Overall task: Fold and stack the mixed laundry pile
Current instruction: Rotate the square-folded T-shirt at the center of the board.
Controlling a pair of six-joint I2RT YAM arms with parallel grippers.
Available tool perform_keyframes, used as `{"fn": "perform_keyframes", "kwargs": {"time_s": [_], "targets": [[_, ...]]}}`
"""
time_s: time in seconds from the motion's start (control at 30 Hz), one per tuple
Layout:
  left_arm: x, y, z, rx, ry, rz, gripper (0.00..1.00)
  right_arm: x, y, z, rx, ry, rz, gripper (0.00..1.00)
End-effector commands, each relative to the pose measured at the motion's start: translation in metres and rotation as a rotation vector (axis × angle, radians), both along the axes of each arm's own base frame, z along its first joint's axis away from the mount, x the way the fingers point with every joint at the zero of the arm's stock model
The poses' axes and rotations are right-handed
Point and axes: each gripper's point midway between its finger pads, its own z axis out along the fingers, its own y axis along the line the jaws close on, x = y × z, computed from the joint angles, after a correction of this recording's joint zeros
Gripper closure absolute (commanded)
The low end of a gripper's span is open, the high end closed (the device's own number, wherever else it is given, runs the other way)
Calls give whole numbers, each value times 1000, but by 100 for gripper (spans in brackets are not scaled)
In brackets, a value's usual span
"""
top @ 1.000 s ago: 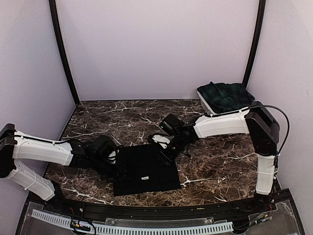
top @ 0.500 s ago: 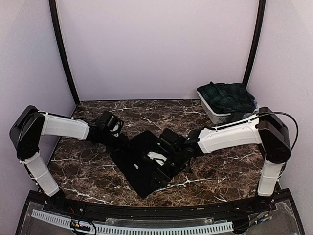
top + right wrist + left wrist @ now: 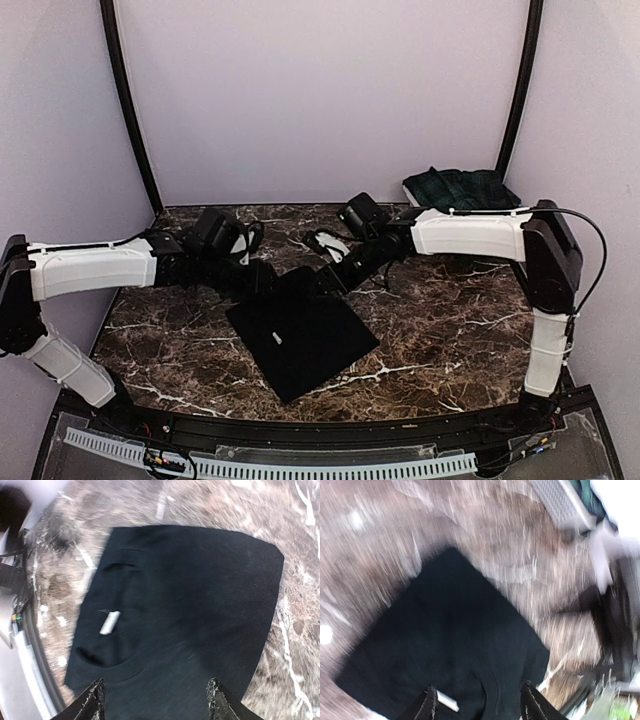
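A plain black cloth (image 3: 300, 335) lies flat on the marble table, turned like a diamond, with a small white label (image 3: 277, 338) on it. My left gripper (image 3: 262, 280) is open just over its far-left edge. My right gripper (image 3: 327, 282) is open over its far corner. The left wrist view shows the cloth (image 3: 455, 640) under the spread jaws (image 3: 479, 707). The right wrist view shows the cloth (image 3: 195, 600), the label (image 3: 110, 622) and the open gripper (image 3: 156, 702). The tartan skirt (image 3: 462, 188) lies at the back right. No bluish item is in view.
The white slatted basket (image 3: 560, 502) stands at the back right under the skirt, mostly hidden by my right arm in the top view. Walls close in the back and sides. A black rail runs along the table's near edge (image 3: 300, 425).
The black cloth turned from square-on to a diamond a second ago and has since lain still. My right gripper has drawn back from its middle to the far corner. My left gripper rose and moved toward the back.
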Motion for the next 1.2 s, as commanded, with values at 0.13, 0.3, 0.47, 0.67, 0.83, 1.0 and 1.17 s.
{"fn": "perform_keyframes", "kwargs": {"time_s": [0.13, 0.3, 0.47, 0.67, 0.83, 1.0, 1.17], "targets": [[-101, -42, -42, -49, 102, -195, 47, 40, 37, 0, 78, -29, 38, 35], [-128, -58, -65, -46, 166, -259, 48, 49, 57, -7, 116, -2, 57, 36], [-135, -63, -95, -46, 251, -244, 50, 58, 61, -36, 89, 34, 56, 37], [-133, -45, -140, 64, 341, -180, 49, 60, 31, -70, 44, 114, 16, 39], [-99, 0, -143, 166, 323, -47, 46, 46, -7, -75, 3, 139, -51, 39], [-30, 41, -111, 206, 224, 86, 43, 6, -35, -72, -5, 206, -101, 38], [12, 47, -56, 248, 48, 92, 41, -53, -19, -15, 98, 206, -4, 34]]}}
